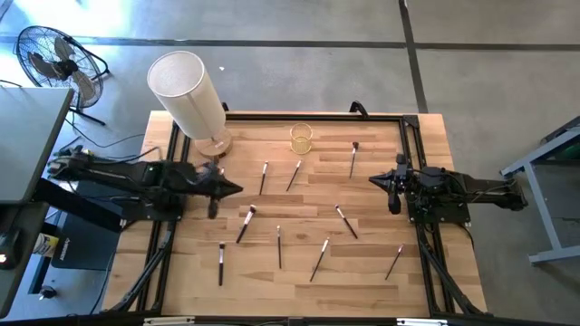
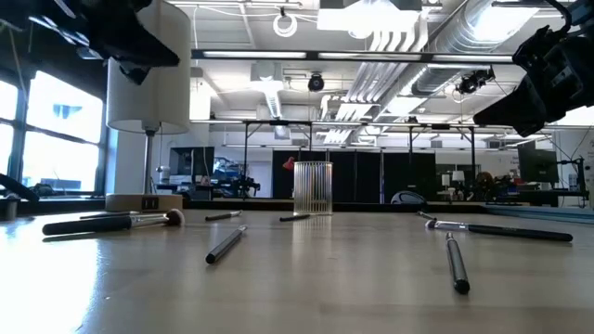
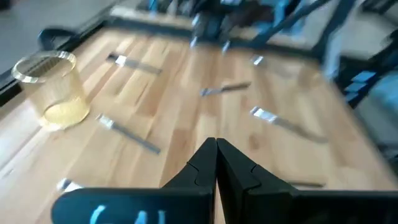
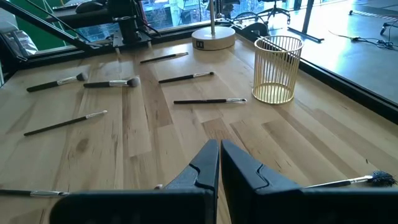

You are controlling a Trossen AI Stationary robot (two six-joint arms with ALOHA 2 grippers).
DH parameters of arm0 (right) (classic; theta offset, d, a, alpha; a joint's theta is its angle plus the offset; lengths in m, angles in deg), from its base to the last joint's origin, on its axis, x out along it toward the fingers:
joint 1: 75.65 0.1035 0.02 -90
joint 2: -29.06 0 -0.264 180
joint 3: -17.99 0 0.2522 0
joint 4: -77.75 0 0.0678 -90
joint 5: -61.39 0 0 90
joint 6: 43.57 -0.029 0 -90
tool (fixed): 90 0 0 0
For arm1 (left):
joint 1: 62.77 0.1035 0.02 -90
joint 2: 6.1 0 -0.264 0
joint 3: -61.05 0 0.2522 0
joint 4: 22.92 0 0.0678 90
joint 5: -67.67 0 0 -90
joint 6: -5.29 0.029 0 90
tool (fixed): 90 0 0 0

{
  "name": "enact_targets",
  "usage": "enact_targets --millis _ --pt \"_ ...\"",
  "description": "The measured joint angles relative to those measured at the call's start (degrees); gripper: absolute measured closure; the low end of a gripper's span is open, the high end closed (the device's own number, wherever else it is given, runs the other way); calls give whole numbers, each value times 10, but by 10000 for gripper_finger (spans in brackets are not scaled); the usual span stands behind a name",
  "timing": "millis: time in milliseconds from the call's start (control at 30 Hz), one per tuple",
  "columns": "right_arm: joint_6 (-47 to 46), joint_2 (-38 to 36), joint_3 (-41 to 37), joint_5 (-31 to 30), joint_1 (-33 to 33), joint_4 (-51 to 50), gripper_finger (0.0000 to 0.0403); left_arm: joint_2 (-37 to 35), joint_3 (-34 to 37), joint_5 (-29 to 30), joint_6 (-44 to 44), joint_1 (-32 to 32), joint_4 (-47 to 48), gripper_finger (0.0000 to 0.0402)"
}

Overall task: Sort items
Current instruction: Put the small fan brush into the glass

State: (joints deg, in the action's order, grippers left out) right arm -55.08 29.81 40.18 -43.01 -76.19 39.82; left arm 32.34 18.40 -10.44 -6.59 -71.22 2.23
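Fingers of the left gripper [image 1: 237,188] are pressed together with nothing between them, as the left wrist view confirms [image 3: 216,163]. Fingers of the right gripper [image 1: 373,180] are likewise closed and hold nothing [image 4: 219,163]. Both grippers hang above the bench [image 1: 381,282], clear of its surface.

Landmark: the ribbed yellowish cup [image 1: 301,138], standing upright near the far edge of the bench. The left gripper sits to the cup's left and nearer the camera-side edge; the right gripper sits to the cup's right at about the same depth.

The makeup brushes lie flat and scattered, none touching the cup. Two dark-handled brushes [image 1: 264,177] [image 1: 294,175] lie just in front of the cup. A brush with a dark red tip [image 1: 353,157] lies to the cup's right. A brush with a fuller, light tip [image 1: 246,223] lies further forward, left of the cup. Five more [image 1: 220,263] [image 1: 279,246] [image 1: 320,259] [image 1: 346,222] [image 1: 394,262] are spread along the near half of the bench, well apart from the cup.

A white cylindrical lamp [image 1: 189,93] stands to the cup's left, at the far left corner.
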Motion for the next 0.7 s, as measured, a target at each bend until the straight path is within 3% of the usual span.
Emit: enact_targets --millis 167,333,533,700 --pt "0 0 0 0 0 0 391 111 -81 107 -138 -31 77 401" --pt "0 0 0 0 0 0 391 214 -120 143 -224 -32 128 401" --pt "0 0 0 0 0 0 391 312 -147 139 -310 -32 192 375" --pt "0 0 0 0 0 0 391 364 -155 91 -401 -25 219 326"
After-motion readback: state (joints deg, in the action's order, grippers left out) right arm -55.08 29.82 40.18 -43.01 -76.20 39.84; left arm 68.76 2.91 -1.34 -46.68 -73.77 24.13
